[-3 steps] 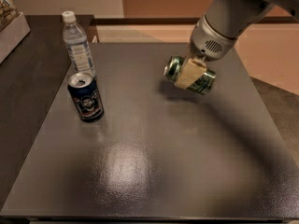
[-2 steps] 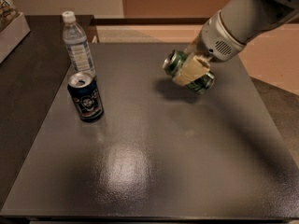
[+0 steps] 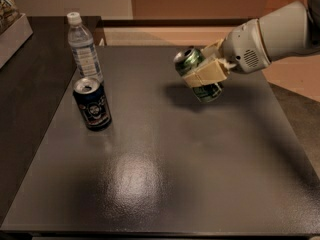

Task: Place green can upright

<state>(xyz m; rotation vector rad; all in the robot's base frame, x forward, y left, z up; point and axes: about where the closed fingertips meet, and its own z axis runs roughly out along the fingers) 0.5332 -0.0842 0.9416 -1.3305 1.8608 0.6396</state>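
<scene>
The green can is held in the air above the back right part of the dark table. It is tilted, with its silver top toward the upper left and its bottom end lower right. My gripper comes in from the right and is shut on the can's middle, its cream fingers clamped across the can's body. The can casts a shadow on the tabletop just below it.
A black can with a round emblem stands upright at the left of the table. A clear plastic water bottle stands behind it. A box sits at the far left edge. My white arm reaches in from the right.
The gripper has turned the green can, so the can now tilts more steeply. The arm has swung lower, reaching in from the right.
</scene>
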